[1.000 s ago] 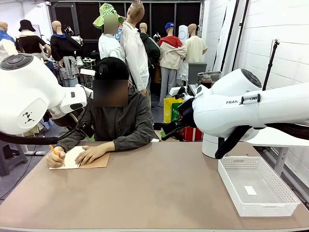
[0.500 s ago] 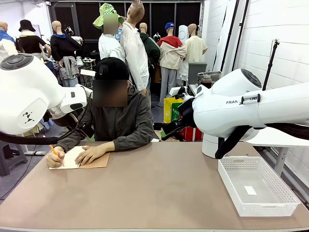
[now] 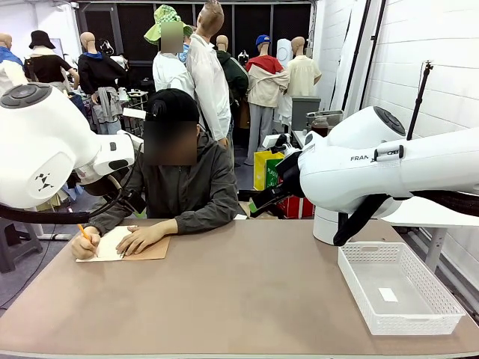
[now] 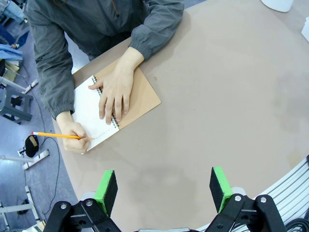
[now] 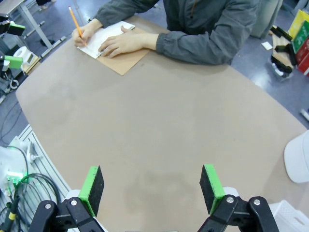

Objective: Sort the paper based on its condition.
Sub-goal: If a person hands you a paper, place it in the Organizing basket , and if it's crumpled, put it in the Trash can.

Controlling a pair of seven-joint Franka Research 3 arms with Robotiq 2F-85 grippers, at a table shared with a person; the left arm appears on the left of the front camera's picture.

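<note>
Paper (image 4: 87,108) that I can see is one white page, still bound into an open spiral notebook at the far left corner of the desk (image 3: 247,299). The brown desk stretches wide between me and a seated person (image 3: 187,187) in a grey jacket at its far edge. Two bulky white robot arms hang above the desk, the left arm (image 3: 45,146) over the left edge and the right arm (image 3: 374,164) over the right edge. A white mesh basket (image 3: 412,323) sits along the right edge, towards the near right corner, with a small white slip (image 3: 388,295) flat on its floor. The notebook's tan cover (image 4: 142,96) lies flat beside the page. One of the person's hands (image 4: 116,89) rests flat across the spiral; the other hand (image 4: 75,137) holds an orange pencil (image 4: 55,135), its tip on the page. The left gripper (image 4: 164,186) is above bare desk, jaws spread wide, holding nothing. The right gripper (image 5: 152,186) is likewise spread and empty above bare desk.
</note>
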